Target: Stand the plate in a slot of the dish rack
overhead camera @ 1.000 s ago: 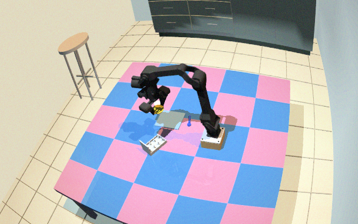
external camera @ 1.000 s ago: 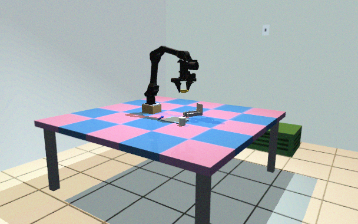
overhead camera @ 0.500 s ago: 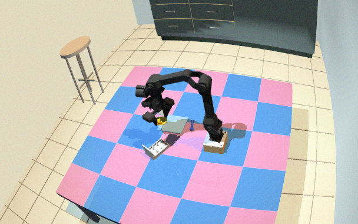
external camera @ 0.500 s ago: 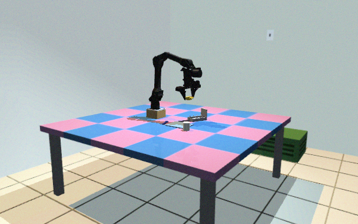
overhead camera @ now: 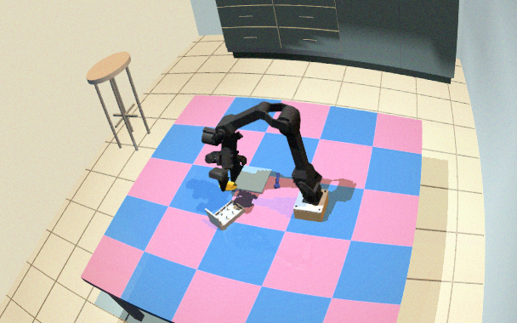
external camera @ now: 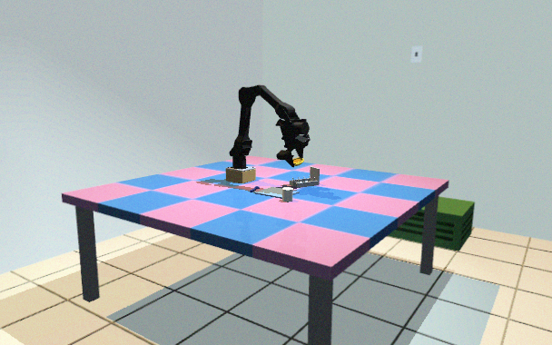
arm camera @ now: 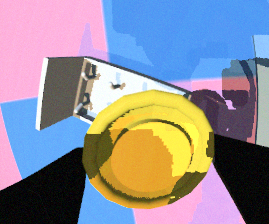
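While arm arches from base, gripper [arm camera: 147, 163] clamped on yellow plate [arm camera: 145, 152], plate aloft over checkered counter [overhead camera: 235, 263], above and just beside dish rack [arm camera: 85, 92]. No legible writing. Wrist pitched downward; grey mat [overhead camera: 252, 179] nearby.

Arm [overhead camera: 295, 140] arched up from its base and folded back down at the elbow, wrist pitched downward, gripper [overhead camera: 229, 185] held aloft above the table, fingers clamped on the yellow plate [arm camera: 147, 148] at opposite rim edges, plate face toward the wrist cam.
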`<state>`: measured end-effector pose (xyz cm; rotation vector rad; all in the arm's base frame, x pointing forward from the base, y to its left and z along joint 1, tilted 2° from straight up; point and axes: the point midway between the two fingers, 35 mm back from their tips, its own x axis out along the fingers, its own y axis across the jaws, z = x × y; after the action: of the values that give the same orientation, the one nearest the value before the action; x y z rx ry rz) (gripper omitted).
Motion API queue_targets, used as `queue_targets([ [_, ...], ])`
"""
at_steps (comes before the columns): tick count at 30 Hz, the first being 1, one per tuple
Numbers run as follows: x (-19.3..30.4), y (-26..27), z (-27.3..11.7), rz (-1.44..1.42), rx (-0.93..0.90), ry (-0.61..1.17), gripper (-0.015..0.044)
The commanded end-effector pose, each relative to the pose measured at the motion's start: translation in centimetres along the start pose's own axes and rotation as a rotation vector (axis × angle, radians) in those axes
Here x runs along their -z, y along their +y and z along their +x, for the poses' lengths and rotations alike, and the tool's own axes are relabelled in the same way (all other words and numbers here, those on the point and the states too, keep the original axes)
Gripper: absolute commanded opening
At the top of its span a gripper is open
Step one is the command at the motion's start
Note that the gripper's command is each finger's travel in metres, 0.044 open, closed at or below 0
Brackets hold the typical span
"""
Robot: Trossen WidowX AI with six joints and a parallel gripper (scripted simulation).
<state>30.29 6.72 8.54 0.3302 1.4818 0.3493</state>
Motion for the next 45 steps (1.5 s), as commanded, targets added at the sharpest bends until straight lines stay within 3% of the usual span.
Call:
queue_targets([
  [1,-0.1,-0.4,1.3,-0.07,-0.077,-0.01,0.0],
  [22,-0.3,-2.1,4.7,-0.496,-0.436,-0.295,0.0],
  [45,2.5,-3.6,4.3,-0.951,-0.605,-0.864,0.0],
])
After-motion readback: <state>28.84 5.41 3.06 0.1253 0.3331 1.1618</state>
